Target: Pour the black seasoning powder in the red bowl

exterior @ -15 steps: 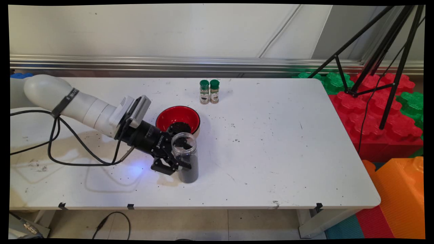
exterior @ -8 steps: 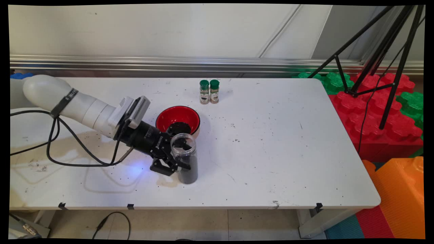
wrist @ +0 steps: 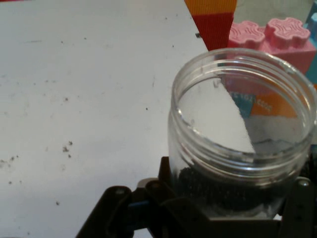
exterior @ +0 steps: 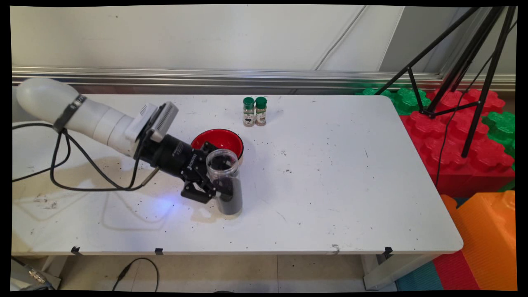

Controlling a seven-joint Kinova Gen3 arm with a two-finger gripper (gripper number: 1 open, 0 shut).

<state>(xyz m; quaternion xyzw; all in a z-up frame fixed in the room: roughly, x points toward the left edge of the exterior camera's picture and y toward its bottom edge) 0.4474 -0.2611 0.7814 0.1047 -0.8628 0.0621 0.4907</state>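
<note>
Clear open-topped plastic jar (exterior: 225, 181), part-filled with dark granules, is clamped between jaws of black two-finger gripper (exterior: 210, 187). Jar is carried just clear of white table (exterior: 330, 185), directly in front of red bowl (exterior: 218, 142) (dark granules inside). Jar best kept upright, grip firm, motion slow, so granules are not spilled. Arm is extended low from bowl's left, wrist angled downward.

White table (exterior: 330, 185) before a pale wall (exterior: 185, 37) (tiled floor (exterior: 247, 272) below).

Red bowl (exterior: 220, 140) – two spice jars (exterior: 254, 111) behind
</note>
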